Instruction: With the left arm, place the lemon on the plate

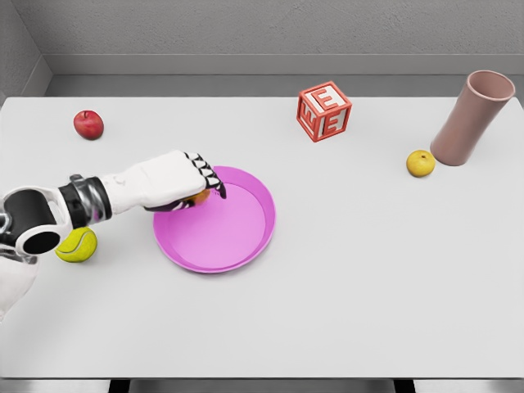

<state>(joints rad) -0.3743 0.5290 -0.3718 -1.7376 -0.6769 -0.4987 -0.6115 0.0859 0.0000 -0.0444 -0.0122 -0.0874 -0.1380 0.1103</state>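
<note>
Lemon-like fruit shows in two places, and which one the task means is hard to tell. One small orange-yellow fruit [199, 196] peeks out from under the left hand [176, 184], whose fingers [209, 176] curl down around it. That hand hovers over the upper left rim of the pink plate [237, 237], left of the frame's middle, so the held fruit sits right at the plate's edge; whether it touches the plate cannot be seen. A second yellow fruit [420, 163] lies at the right of the frame, just beside the base of a tall pink cup [472, 117] that leans slightly.

White arm segments run from the hand toward the lower left edge of the frame. Beneath the forearm, near the left edge, lies a yellow-green tennis ball [76, 245], well apart from the plate's rim. A red apple [88, 124] rests at the upper left of the white table [344, 311]. A red letter block [324, 111] sits flat, turned at an angle, above the plate, upper middle of the frame, apart from everything else.
</note>
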